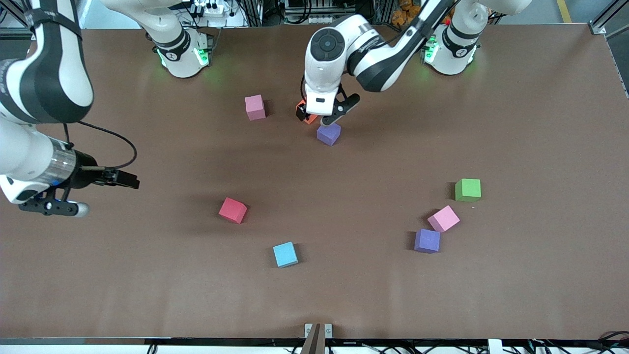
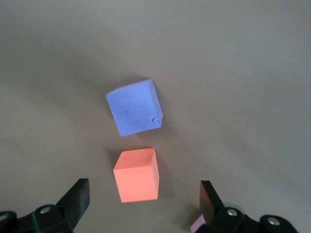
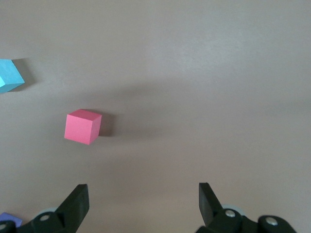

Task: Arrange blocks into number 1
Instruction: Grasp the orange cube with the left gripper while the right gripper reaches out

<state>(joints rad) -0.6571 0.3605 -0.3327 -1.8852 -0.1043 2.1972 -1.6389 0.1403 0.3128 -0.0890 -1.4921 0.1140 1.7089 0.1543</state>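
My left gripper hangs open just over the orange block, which sits on the table ahead of its spread fingertips, untouched. A purple block lies right beside the orange block, nearer the front camera, and shows as the purple block in the left wrist view. One pink block sits toward the right arm's end from them. The red block lies mid-table and shows as the red block in the right wrist view. My right gripper is open and empty at its own end of the table. Another pink block touches a second purple block.
A light blue cube lies nearer the front camera than the red block. A green cube sits by the pink and purple pair toward the left arm's end. The brown table carries everything.
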